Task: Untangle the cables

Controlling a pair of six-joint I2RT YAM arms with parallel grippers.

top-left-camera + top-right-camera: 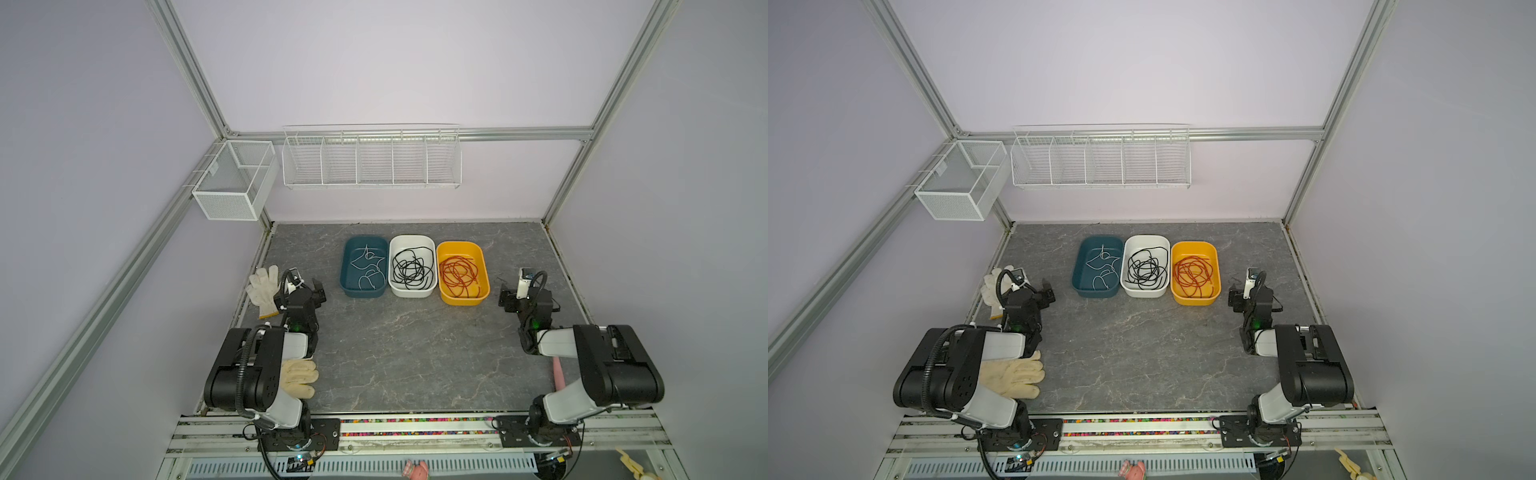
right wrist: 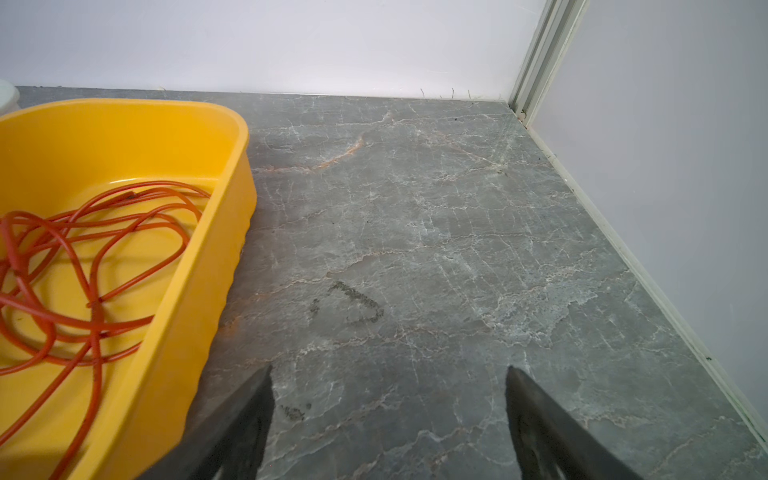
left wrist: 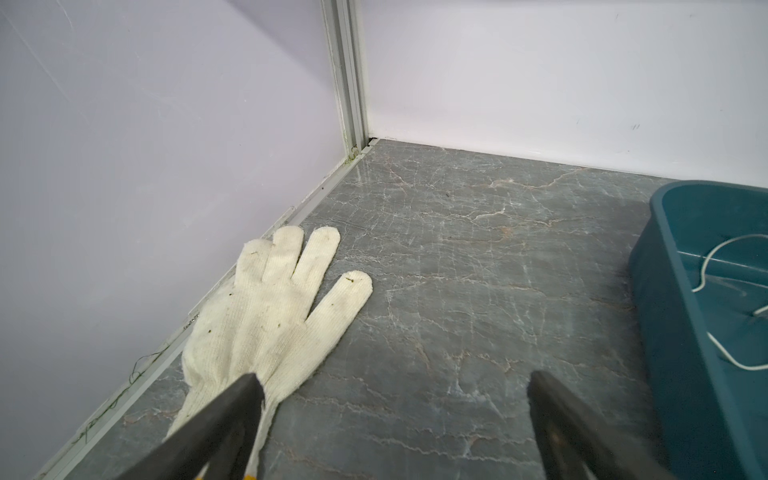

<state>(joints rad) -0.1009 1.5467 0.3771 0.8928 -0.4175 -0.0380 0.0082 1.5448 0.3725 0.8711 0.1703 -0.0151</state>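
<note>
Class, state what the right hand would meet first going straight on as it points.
Likely nothing near: ahead of the right hand lies bare table up to the back wall; the yellow bin sits aside.

3 bins stand in a tight row at the back middle of the table (image 1: 407,349): blue bin (image 1: 363,292), white bin (image 1: 412,292), yellow bin (image 1: 461,300), with no passable gap between them. The wide stretch before them lies open, as does the strip right of the yellow bin, ahead of the right gripper (image 2: 388,374). Left, the back glove (image 1: 262,286) lies at the edge by the left gripper (image 3: 392,380); the front glove (image 1: 297,376) lies partly under the left arm (image 1: 249,374).
</note>
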